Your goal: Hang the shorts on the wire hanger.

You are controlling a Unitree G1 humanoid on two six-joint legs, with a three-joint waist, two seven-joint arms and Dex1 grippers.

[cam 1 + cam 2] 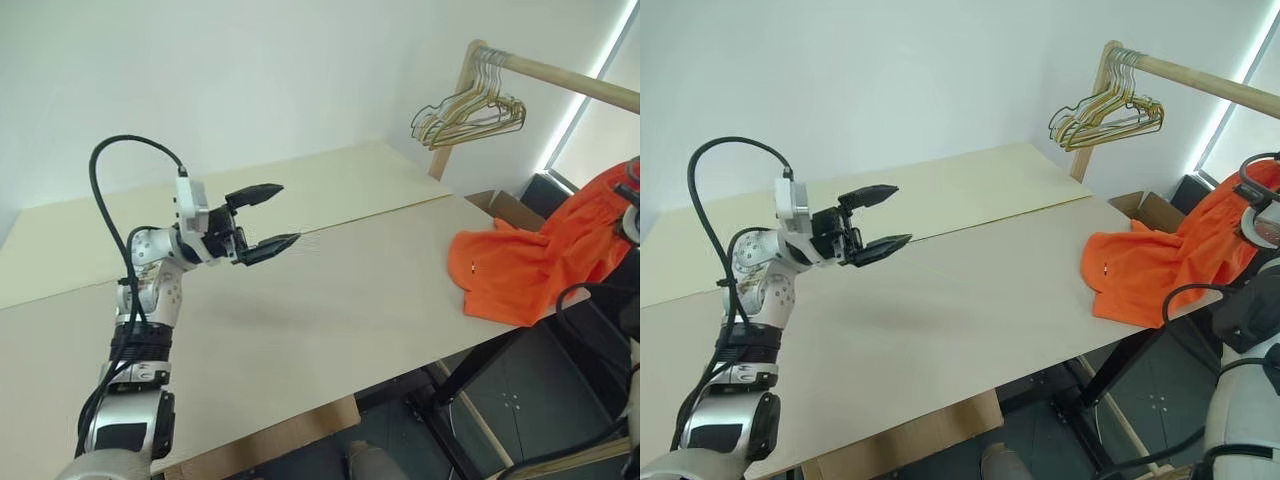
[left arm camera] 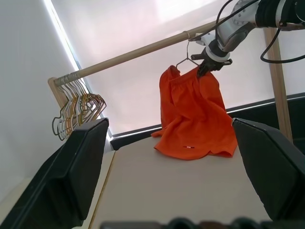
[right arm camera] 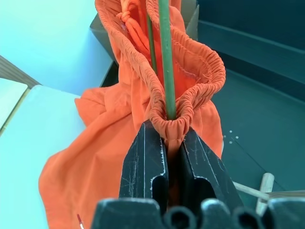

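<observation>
Left gripper (image 1: 262,218): hung over the bare left part of the table (image 1: 330,290), jaws spread wide with nothing between them, pointing across towards the right end.

Spare hangers (image 1: 470,112): a bunch of pale wire ones hung at the far end of the wooden rail (image 1: 560,78), apart from the work.

Shorts (image 1: 530,255): orange, hem draped on the table's right edge, waistband lifted off it towards the rail.

Wire hanger (image 3: 166,57): thin green wire running through the gathered waistband, its length lying along the line of the fingers.

Right gripper (image 3: 172,143): jaws pinched shut on the waistband and wire together, just under the rail.

Key relation: the shorts lay well to the right of the open left jaws; the right arm was much the nearer, so it seemed best placed for the next move.
</observation>
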